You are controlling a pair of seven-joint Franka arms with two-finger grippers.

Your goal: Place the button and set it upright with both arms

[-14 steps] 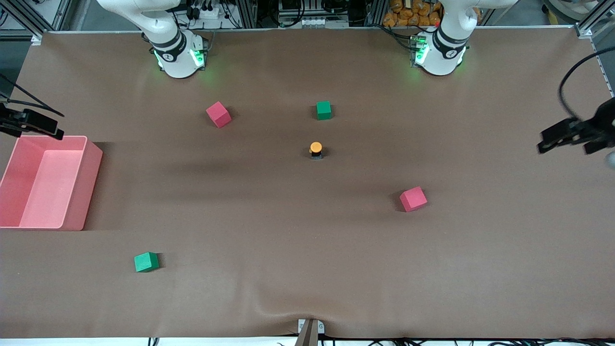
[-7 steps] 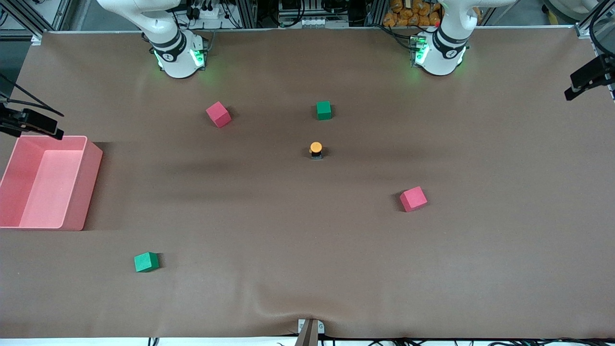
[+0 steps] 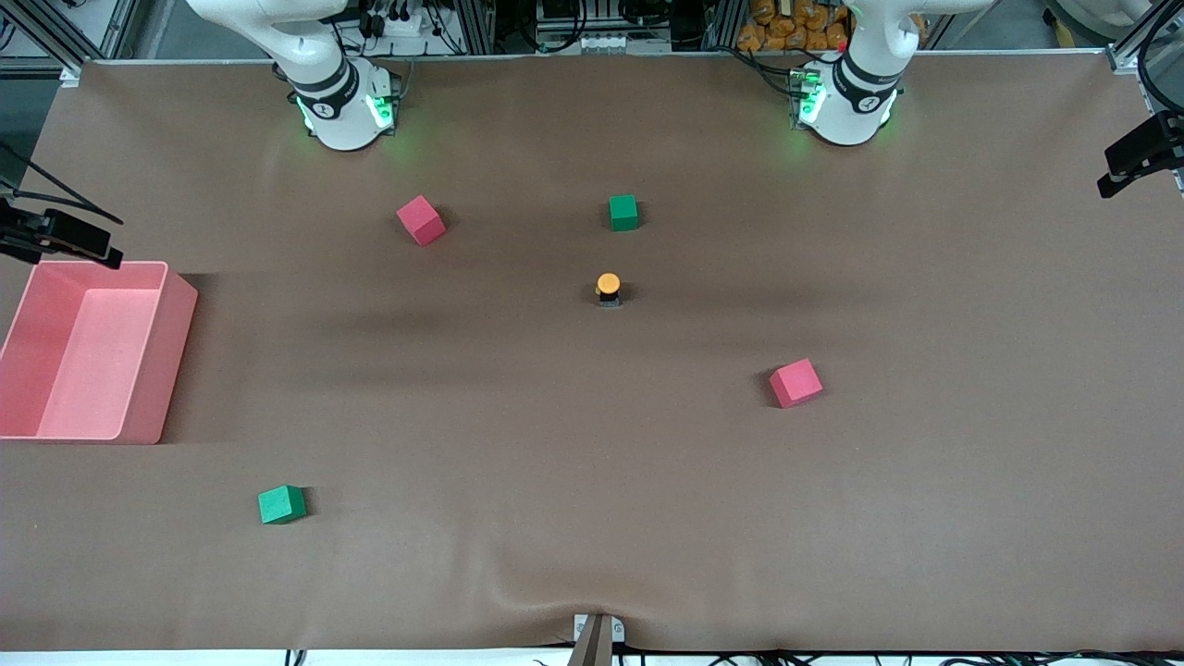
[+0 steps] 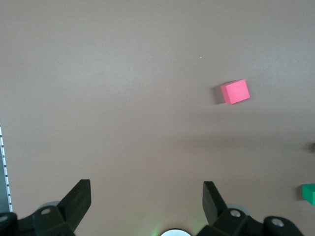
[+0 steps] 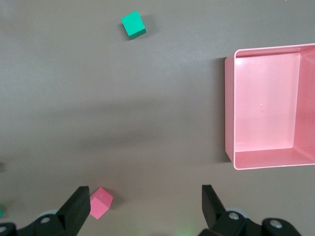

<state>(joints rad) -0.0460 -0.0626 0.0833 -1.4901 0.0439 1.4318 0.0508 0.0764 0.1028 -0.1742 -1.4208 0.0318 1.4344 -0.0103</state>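
The button [image 3: 608, 287] stands upright near the middle of the table, its orange cap on top of its short black body, with nothing touching it. My left gripper [image 3: 1138, 159] hangs over the left arm's end of the table, well away from the button. In the left wrist view, the left gripper [image 4: 146, 199] is open over bare table. My right gripper [image 3: 92, 245] hangs over the right arm's end, above the farther rim of the pink bin [image 3: 174, 356]. The right wrist view has the right gripper [image 5: 145, 202] open and empty.
Two red cubes [image 3: 421, 220] [image 3: 795, 383] and two green cubes [image 3: 623, 212] [image 3: 281, 504] lie scattered on the brown table. The left wrist view takes in a red cube [image 4: 235, 91]. The right wrist view takes in the pink bin [image 5: 229, 108], a green cube [image 5: 133, 24] and a red cube [image 5: 101, 202].
My left gripper has swung out toward the left arm's end of the table and toward the bases. The right arm and the button have not moved.
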